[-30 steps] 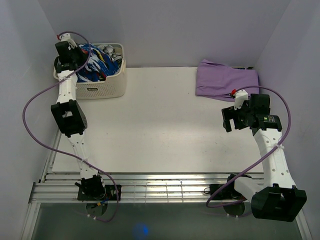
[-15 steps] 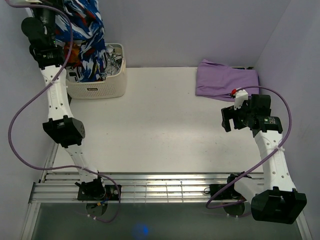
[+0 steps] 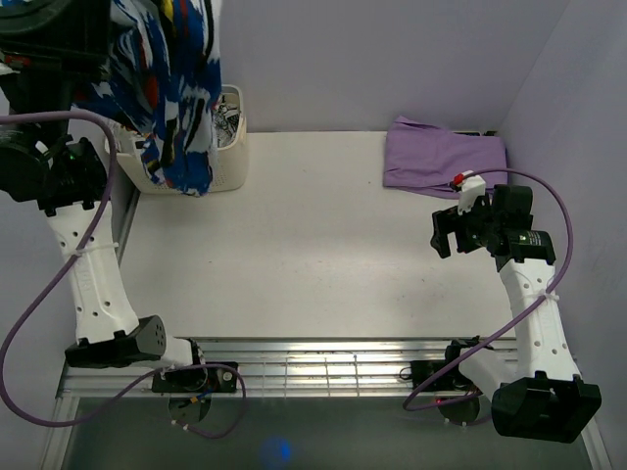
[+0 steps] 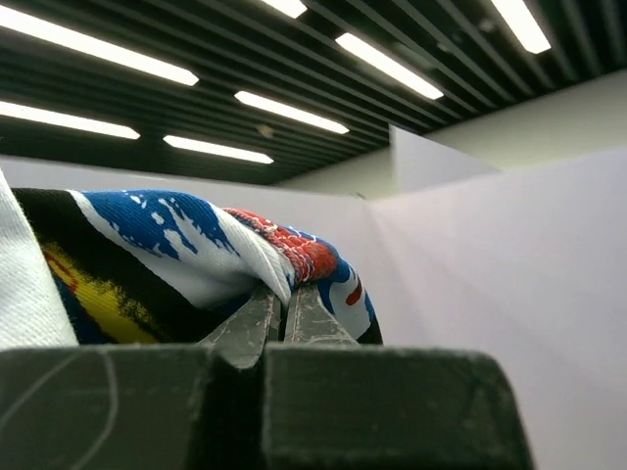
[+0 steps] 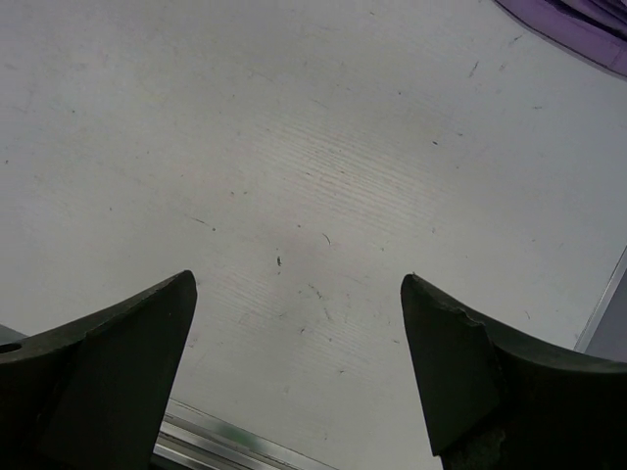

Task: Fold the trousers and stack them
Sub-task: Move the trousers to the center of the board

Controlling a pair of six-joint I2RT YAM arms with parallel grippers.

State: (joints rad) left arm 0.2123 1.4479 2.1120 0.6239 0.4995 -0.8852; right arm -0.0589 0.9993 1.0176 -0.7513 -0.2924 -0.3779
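**A:** From above, where do we have the trousers (image 3: 167, 98)?

**B:** High in the far left corner, hanging from our left arm (image 3: 88, 274). Their lower end dangles over the basket (image 3: 233, 147), and we cannot tell whether it touches the rim. A lilac garment (image 3: 441, 157) lies at the far right corner of the table (image 3: 294, 255). Our right gripper (image 3: 443, 233) hovers just beside it.

**A:** And the left wrist view?

**B:** Our left gripper (image 4: 284, 299) is clenched on a bunch of the blue, white and red cloth. The jaws are pressed together, with fabric pinched between them and draped beyond them.

**A:** The right wrist view?

**B:** That one is spread wide, with nothing between its jaws. Below it we see only bare table and a sliver of lilac in the corner.

**A:** So which step are we in?

**B:** We judge it to be the fetching: the trousers are coming out of the basket and no fold is begun. Next we should carry them over the middle of the table and lower them so they lie flat. Then our free right gripper can take a second hold for spreading.
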